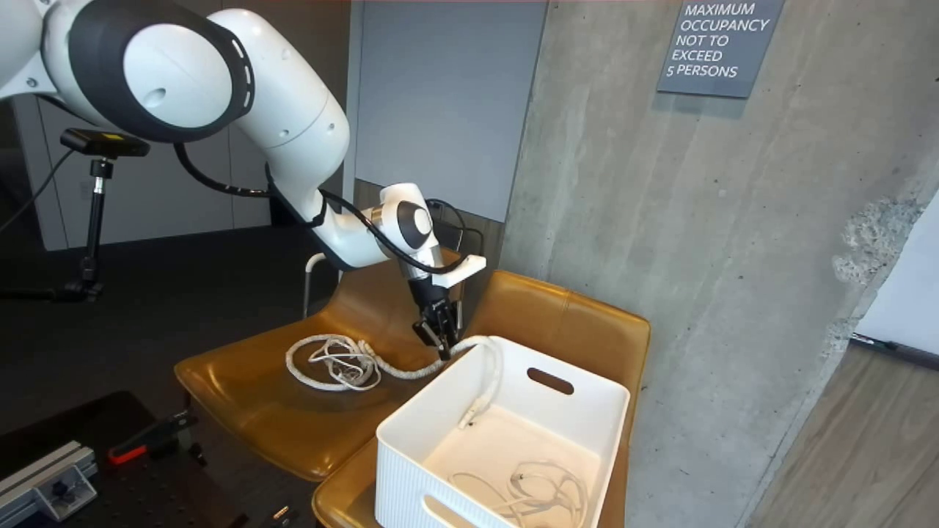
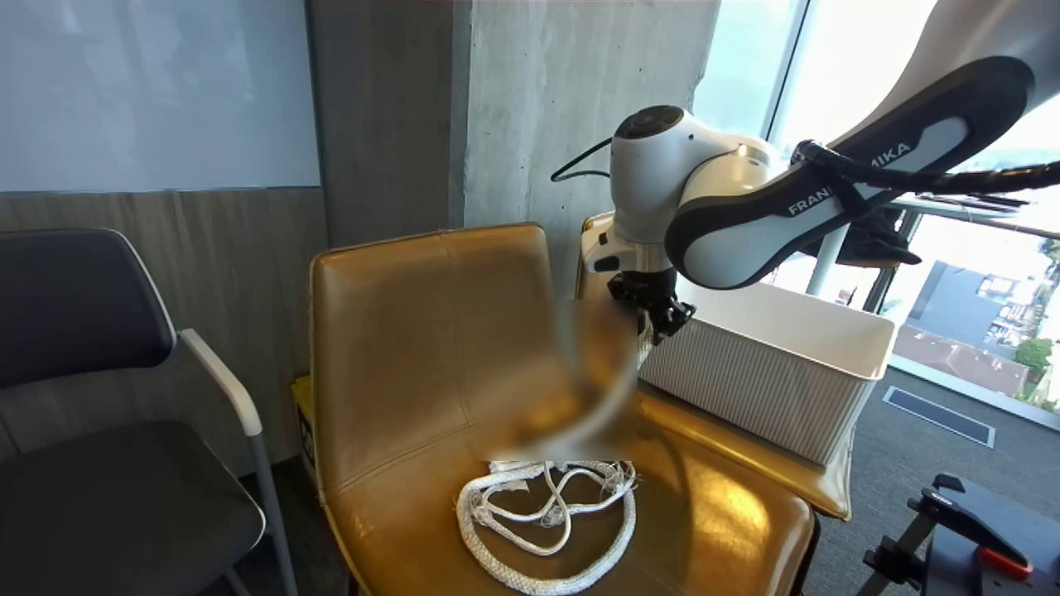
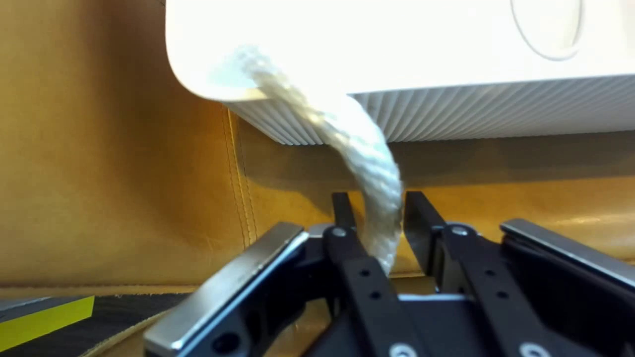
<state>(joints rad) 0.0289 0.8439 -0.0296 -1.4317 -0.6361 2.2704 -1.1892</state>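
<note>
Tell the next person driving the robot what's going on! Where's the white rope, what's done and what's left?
Jaws: partly open, either side of the white rope, a gap showing on one side; no firm grip visible.
Rope: lies partly coiled on a tan chair, then runs over the rim of the white bin on the neighbouring chair.
Done: one end is inside the bin.
Left, it seems: the coiled part, lying outside the bin.

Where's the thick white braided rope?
In the wrist view, the rope runs between the jaws of the black end effector and into the white plastic bin near its left corner.
</note>
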